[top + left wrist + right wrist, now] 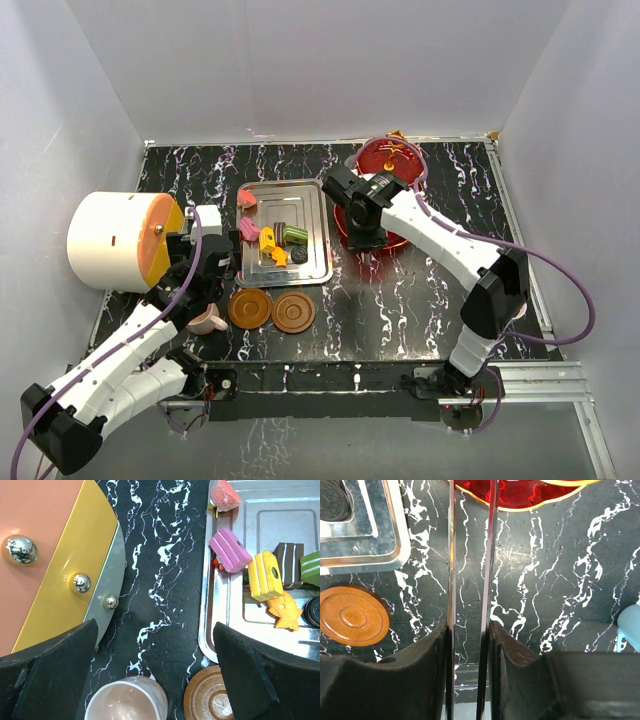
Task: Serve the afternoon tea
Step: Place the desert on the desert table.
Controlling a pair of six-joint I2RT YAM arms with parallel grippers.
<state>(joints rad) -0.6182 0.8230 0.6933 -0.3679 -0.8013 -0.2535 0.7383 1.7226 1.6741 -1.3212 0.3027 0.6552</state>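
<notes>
Several small colourful sweets (275,240) lie on the steel tray, seen close in the left wrist view as sweets (265,575). The red see-through stand (385,155) rises at the back right, and its lower rim (520,492) shows in the right wrist view. My right gripper (360,215) hovers over the stand's near side. This right gripper (468,630) is shut on thin metal tongs (451,555) that point down at the table. My left gripper (155,630) stands open above the pink cup (127,700). Two brown saucers (250,308) (293,313) lie side by side. An edge of the blue cup (630,627) shows.
The flat steel tray (310,265) sits mid-table. The white drum (110,240) with its orange face (40,520) stands close to the left of my left gripper. White walls close in the black marbled table (420,300) on three sides.
</notes>
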